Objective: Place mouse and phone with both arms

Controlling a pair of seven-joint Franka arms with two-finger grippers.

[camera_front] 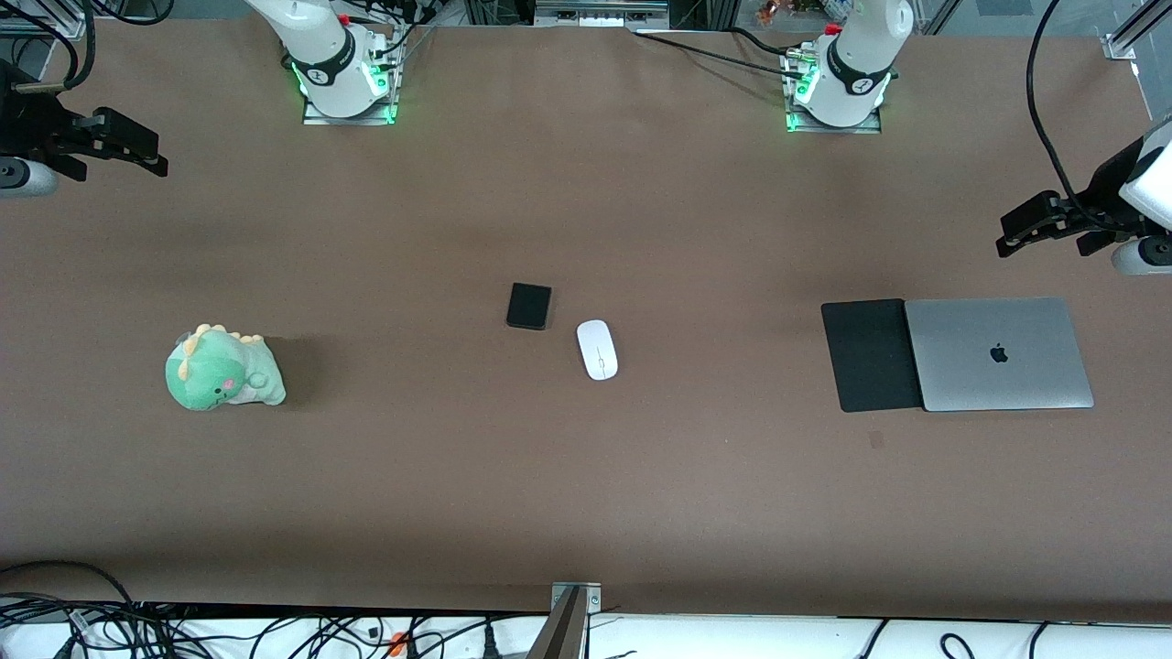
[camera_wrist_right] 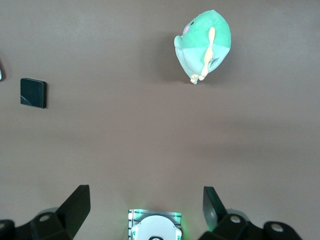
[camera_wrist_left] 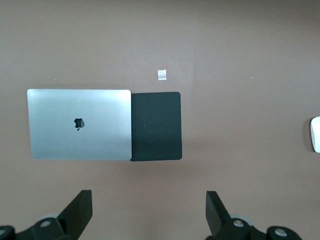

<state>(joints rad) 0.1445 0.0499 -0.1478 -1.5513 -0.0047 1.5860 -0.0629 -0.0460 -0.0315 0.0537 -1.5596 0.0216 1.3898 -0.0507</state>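
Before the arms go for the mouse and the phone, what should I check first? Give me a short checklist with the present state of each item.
1. Left tool open, holding nothing: ok.
2. Right tool open, holding nothing: ok.
3. Mouse lies free on the table, nothing on it: ok.
4. Phone lies flat beside the mouse, apart from it: ok.
5. Black mat beside the laptop has nothing on it: ok.
6. Plush dinosaur stays apart from both items: ok.
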